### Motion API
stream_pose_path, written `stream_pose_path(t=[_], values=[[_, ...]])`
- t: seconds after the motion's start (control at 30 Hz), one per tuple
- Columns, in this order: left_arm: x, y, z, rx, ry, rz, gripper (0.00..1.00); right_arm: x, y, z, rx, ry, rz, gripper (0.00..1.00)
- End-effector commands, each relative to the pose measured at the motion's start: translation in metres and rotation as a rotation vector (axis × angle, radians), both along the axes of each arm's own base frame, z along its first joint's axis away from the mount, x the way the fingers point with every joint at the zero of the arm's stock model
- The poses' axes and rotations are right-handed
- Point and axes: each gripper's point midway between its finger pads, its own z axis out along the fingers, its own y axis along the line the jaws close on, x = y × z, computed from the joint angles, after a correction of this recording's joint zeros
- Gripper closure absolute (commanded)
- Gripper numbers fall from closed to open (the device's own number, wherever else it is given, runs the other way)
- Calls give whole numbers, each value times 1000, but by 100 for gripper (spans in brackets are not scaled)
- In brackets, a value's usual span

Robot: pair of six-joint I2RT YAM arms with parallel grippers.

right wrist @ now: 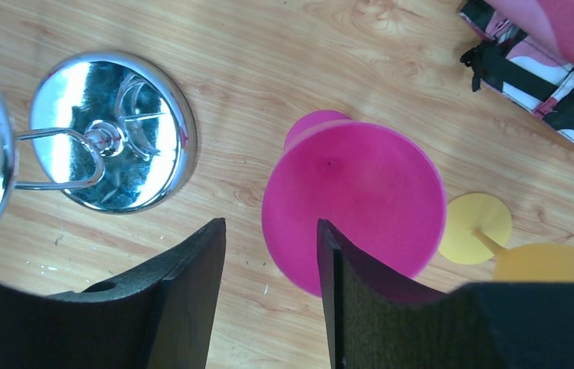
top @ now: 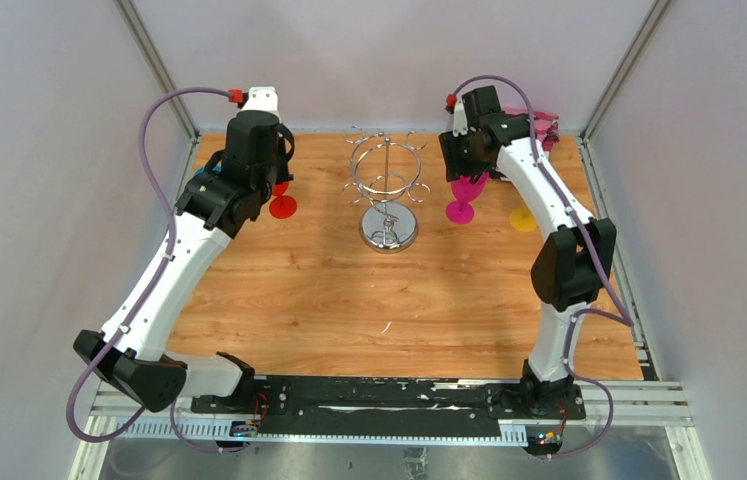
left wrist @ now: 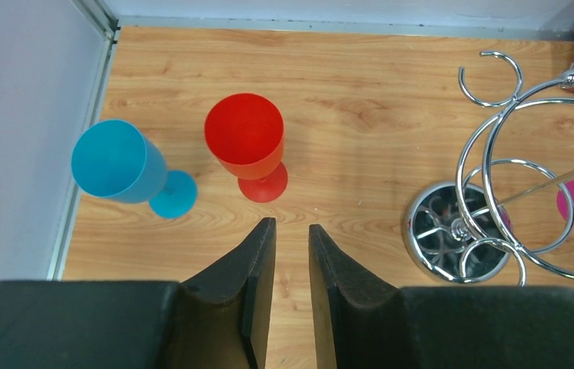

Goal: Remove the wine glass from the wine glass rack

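The chrome wine glass rack (top: 386, 185) stands at the back middle on its round mirror base (right wrist: 111, 131); no glass hangs on the hooks I can see. It also shows in the left wrist view (left wrist: 499, 200). A magenta wine glass (right wrist: 353, 204) stands upright on the table right of the rack (top: 462, 195). My right gripper (right wrist: 270, 223) hovers above it, open and empty, its right finger (right wrist: 345, 284) in front of the rim. My left gripper (left wrist: 291, 225) is empty with a narrow gap between its jaws, high above the table and well short of an upright red glass (left wrist: 245, 138).
A blue glass (left wrist: 114, 163) stands beside the left wall, left of the red one. A yellow glass (right wrist: 476, 227) stands right of the magenta one. A pink patterned cloth item (right wrist: 552, 61) lies in the back right corner. Enclosure walls and rails edge the table.
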Motion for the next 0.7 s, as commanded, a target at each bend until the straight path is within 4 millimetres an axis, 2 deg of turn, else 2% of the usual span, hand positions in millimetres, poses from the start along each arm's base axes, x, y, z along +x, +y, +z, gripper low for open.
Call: stream_pose_path(t=[0.0, 0.23, 0.4, 0.5, 0.67], values=[[4, -3, 2, 2, -14, -7, 70, -13, 4, 30, -1, -48, 14, 46], [4, -5, 3, -1, -15, -14, 57, -21, 0, 70, 7, -145, -3, 37], [5, -6, 5, 4, -22, -27, 46, -33, -8, 106, -7, -255, -35, 10], [6, -7, 6, 10, -24, -34, 41, -41, -11, 124, -1, -331, -50, 2], [6, -9, 7, 10, -25, -47, 34, -54, -17, 146, 32, -421, -87, 1]])
